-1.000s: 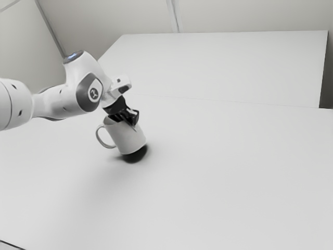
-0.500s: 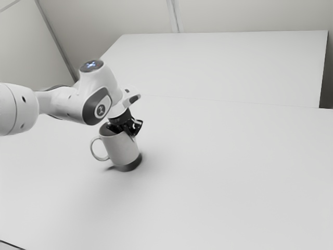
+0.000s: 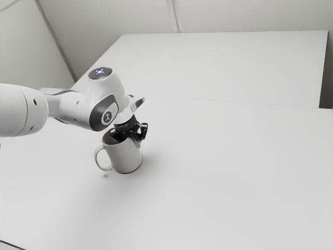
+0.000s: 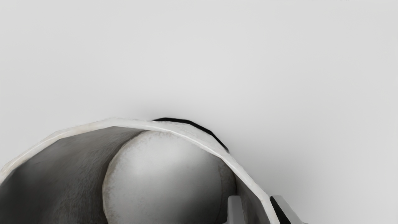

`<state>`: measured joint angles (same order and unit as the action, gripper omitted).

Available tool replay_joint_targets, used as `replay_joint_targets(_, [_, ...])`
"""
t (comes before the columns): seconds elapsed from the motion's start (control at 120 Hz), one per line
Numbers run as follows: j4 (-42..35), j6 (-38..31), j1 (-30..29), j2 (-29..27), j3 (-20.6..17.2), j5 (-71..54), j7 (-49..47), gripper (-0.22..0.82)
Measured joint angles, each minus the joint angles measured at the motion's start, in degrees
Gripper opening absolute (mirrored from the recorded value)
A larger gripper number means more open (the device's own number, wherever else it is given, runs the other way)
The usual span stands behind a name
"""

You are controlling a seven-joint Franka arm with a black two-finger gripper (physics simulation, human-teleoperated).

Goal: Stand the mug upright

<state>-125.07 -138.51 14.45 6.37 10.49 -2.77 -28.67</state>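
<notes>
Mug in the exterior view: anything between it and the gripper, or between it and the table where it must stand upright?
Nothing visible stands in the way: the gripper is shut on the mug, one finger inside, one outside, and no object is visible between its base and the table.

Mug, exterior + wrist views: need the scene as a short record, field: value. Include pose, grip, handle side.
object: light mug
pose: near upright, mouth up; any slight remaining tilt cannot be told
handle: handle toward the exterior view's left
gripper: gripper shut on the mug's wall
inner finger: finger inside the mug
outer finger: finger outside it
support: mug low at the table; flat contact of the base cannot be told
release: not yet done
</notes>
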Motion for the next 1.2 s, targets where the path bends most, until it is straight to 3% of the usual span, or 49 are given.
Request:
replay_joint_targets(0.167, [0.6, 0.0, 0.2, 0.0, 0.1, 0.4, -2.0, 0.35])
replay_joint_targets(0.375, [2.2, 1.4, 0.1, -1.2, 0.3, 1.1, -3.7, 0.51])
replay_joint_targets(0.775, [6.2, 9.6, 0.1, -5.9, 0.5, 1.5, -5.0, 0.59])
replay_joint_targets(1.2, [24.3, 27.0, 0.8, -6.7, 1.6, 0.1, 6.4, 0.60])
